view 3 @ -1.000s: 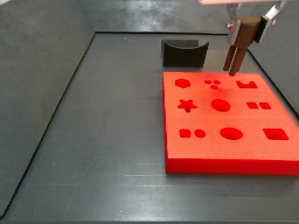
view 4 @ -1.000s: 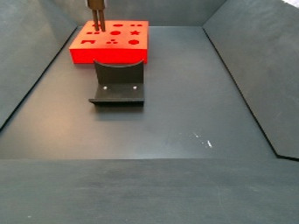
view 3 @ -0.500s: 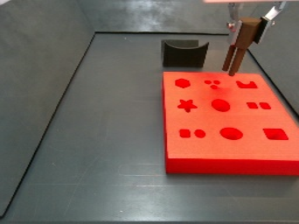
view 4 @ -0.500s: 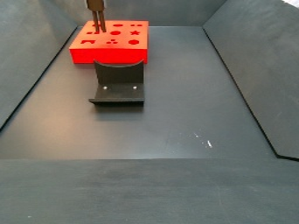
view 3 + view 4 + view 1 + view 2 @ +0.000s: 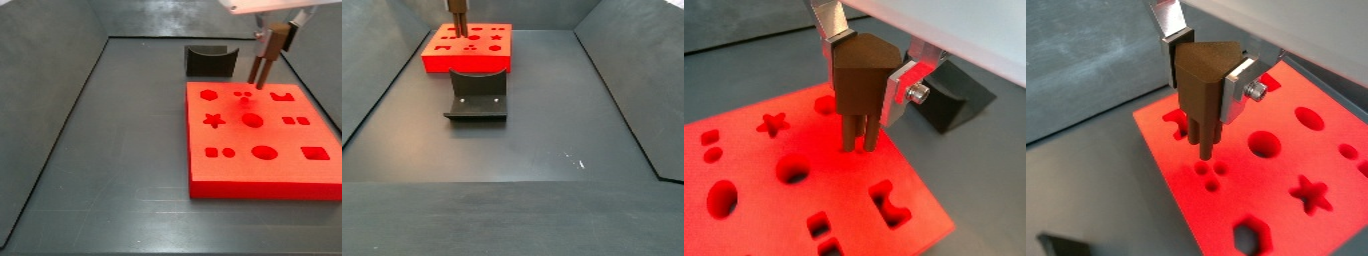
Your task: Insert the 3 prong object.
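Observation:
My gripper [image 5: 273, 38] is shut on the 3 prong object [image 5: 265, 58], a slender brown piece held upright with its thin prongs pointing down. It hangs over the far part of the red board [image 5: 261, 165], prong tips a little above the surface. In a wrist view the silver fingers [image 5: 1239, 86] clamp the brown piece [image 5: 1197, 85], and its prongs end just short of a cluster of three small round holes [image 5: 1209, 177]. The other wrist view shows the piece [image 5: 858, 80] over the board [image 5: 764, 215]. In a side view the gripper [image 5: 458, 8] holds the piece [image 5: 458, 22] above the board [image 5: 469, 58].
The board carries several other cut-outs: a star [image 5: 213, 121], circles, squares. The dark fixture [image 5: 477, 96] stands on the floor right beside the board, also seen in a side view [image 5: 209, 60] and a wrist view [image 5: 958, 95]. Grey walls enclose the floor.
The gripper with the brown piece has shifted slightly sideways over the board, toward the three-hole cluster. It has come down slightly.

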### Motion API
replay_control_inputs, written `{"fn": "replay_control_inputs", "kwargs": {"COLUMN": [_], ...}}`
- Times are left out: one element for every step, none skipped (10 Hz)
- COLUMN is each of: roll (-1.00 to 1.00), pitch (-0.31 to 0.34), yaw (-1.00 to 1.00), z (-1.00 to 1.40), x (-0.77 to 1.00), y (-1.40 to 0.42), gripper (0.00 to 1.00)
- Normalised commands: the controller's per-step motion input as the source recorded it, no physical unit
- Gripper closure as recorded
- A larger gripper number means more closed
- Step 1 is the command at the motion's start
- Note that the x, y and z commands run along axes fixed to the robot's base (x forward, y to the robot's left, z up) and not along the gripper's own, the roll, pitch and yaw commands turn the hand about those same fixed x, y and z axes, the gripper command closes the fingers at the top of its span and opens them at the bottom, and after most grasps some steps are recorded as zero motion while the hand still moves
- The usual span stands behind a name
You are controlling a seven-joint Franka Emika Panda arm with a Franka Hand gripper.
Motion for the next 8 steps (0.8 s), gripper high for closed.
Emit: {"fn": "replay_control_inputs", "kwargs": {"roll": [0.00,-0.05,-0.08,-0.06,-0.03,0.01,0.10,0.10], "pitch": [-0.223,-0.181,-0.186,-0.124,-0.119,-0.073,-0.007,0.000], "yaw": [0.00,0.00,0.00,0.04,0.05,0.00,0.00,0.01], "z": [-0.12,-0.14,-0.16,-0.09,-0.07,-0.05,-0.04,-0.13], "x": [-0.55,-0.16,0.00,0.00,0.09,0.00,0.00,0.01], "y": [0.23,0.17,0.02,0.00,-0.11,-0.04,0.00,0.00], "gripper": [1.00,1.00,1.00,1.00,1.00,1.00,1.00,1.00]}}
